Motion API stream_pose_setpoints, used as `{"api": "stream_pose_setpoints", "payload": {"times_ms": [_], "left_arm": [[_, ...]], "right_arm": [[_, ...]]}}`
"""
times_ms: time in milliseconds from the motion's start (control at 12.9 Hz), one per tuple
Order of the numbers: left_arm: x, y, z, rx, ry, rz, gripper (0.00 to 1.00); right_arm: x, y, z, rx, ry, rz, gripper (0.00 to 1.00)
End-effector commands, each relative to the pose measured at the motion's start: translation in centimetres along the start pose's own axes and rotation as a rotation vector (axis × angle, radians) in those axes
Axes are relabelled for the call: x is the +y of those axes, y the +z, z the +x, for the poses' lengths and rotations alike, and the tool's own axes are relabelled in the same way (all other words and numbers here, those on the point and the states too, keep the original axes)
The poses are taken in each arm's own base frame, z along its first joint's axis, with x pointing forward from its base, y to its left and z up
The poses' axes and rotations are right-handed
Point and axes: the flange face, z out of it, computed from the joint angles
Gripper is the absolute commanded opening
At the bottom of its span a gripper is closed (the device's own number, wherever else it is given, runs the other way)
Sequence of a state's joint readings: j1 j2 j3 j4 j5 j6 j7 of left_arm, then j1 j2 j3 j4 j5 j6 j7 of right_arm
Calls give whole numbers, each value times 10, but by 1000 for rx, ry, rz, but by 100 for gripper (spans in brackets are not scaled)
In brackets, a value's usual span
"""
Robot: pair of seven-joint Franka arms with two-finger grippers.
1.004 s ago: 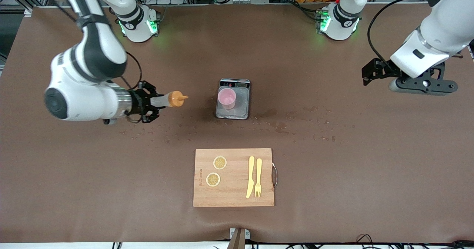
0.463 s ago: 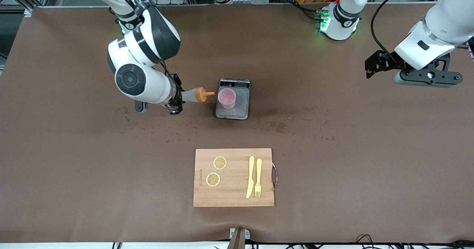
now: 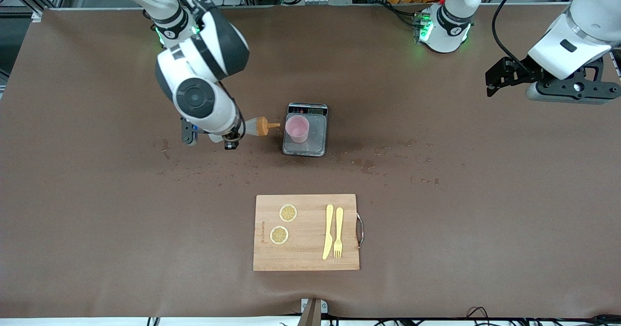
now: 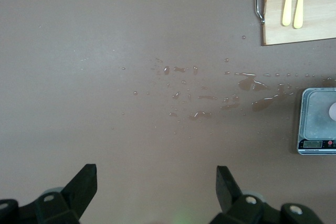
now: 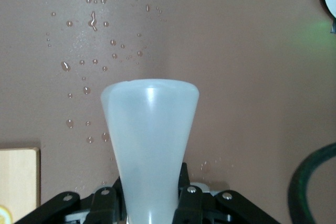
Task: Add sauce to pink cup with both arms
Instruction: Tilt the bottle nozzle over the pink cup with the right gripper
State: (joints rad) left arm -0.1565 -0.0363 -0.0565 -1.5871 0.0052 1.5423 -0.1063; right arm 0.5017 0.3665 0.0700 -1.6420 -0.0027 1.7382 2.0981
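Note:
The sauce (image 3: 256,125) is a translucent squeeze bottle with an orange nozzle cap, held level in the air. Its nozzle points at the pink cup (image 3: 297,128) and stops just short of the rim. The cup stands upright on a grey scale (image 3: 305,147). My right gripper (image 3: 235,132) is shut on the bottle's lower body, mostly hidden under its own wrist. In the right wrist view the bottle (image 5: 149,129) fills the space between the fingers (image 5: 187,195) of that gripper (image 5: 152,198). My left gripper (image 3: 492,81) hangs open over the left arm's end of the table; the left wrist view shows this gripper (image 4: 156,178) with nothing in it.
A wooden cutting board (image 3: 310,258) with two lemon slices (image 3: 284,224), a yellow knife and fork (image 3: 334,231) lies nearer the front camera than the scale. Wet drops (image 3: 368,163) dot the brown tabletop around the scale. The scale (image 4: 317,121) and the board (image 4: 315,24) also show in the left wrist view.
My right arm swung the sauce bottle across toward the pink cup and folded in closer to its base. My left gripper drifted a little toward its end of the table, still open.

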Motion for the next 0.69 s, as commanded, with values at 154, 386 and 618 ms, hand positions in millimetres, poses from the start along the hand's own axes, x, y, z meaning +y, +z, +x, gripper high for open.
{"api": "stream_pose_setpoints", "payload": {"times_ms": [154, 386, 618], "left_arm": [[-8, 0, -4, -6, 0, 10, 100], [-6, -3, -3, 0, -7, 9, 100], [-7, -6, -3, 4, -10, -8, 100]], "right_arm": [[12, 26, -46, 144, 19, 52, 30], [17, 41, -61, 233, 4, 93, 30], [19, 54, -71, 295, -10, 103, 30]]}}
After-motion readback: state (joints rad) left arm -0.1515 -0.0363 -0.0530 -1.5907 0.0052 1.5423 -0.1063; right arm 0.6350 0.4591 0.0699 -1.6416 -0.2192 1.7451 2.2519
